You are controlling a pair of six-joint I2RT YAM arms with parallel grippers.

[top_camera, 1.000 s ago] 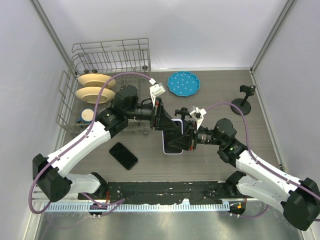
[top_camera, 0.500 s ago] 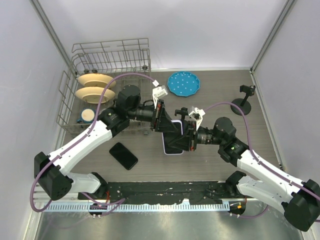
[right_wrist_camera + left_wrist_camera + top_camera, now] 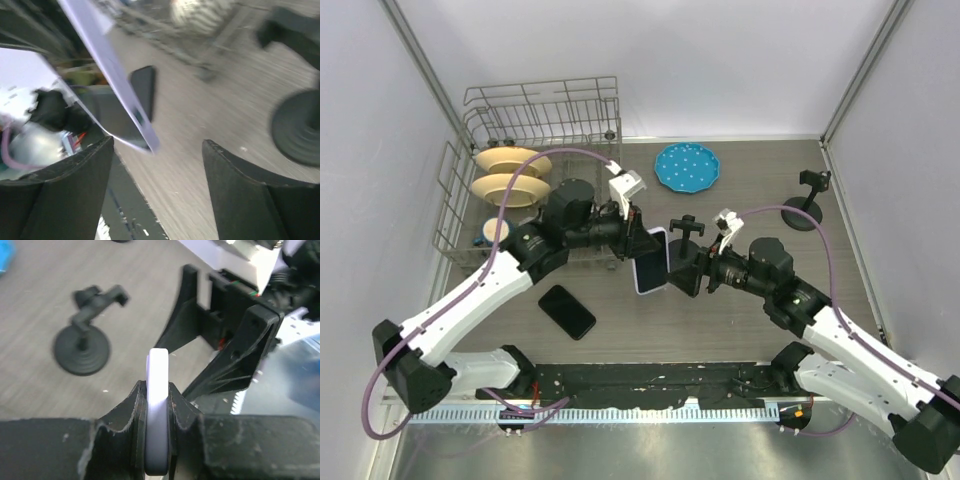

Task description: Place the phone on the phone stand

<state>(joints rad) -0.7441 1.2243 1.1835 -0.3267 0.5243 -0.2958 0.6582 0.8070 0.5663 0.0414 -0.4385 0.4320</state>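
A lavender phone (image 3: 652, 262) hangs tilted above the table, and my left gripper (image 3: 640, 252) is shut on it. The left wrist view shows this phone (image 3: 158, 371) edge-on, squeezed between both pads. My right gripper (image 3: 683, 270) stands open just right of it, touching nothing. In the right wrist view the phone (image 3: 107, 65) slants ahead of the spread fingers (image 3: 80, 175). A black phone stand (image 3: 807, 200) is at the back right. A second small black stand (image 3: 686, 224) is right behind the grippers, its base (image 3: 82, 352) showing in the left wrist view.
A black phone (image 3: 567, 311) lies flat on the table at the front left. A wire dish rack (image 3: 535, 120) with cream plates (image 3: 510, 175) and a cup (image 3: 495, 232) fills the back left. A blue plate (image 3: 687, 167) sits at the back centre.
My right gripper has opened and let go of the lavender phone, backing off slightly right. The left gripper has shut on the phone and drawn it left, tilting it up.
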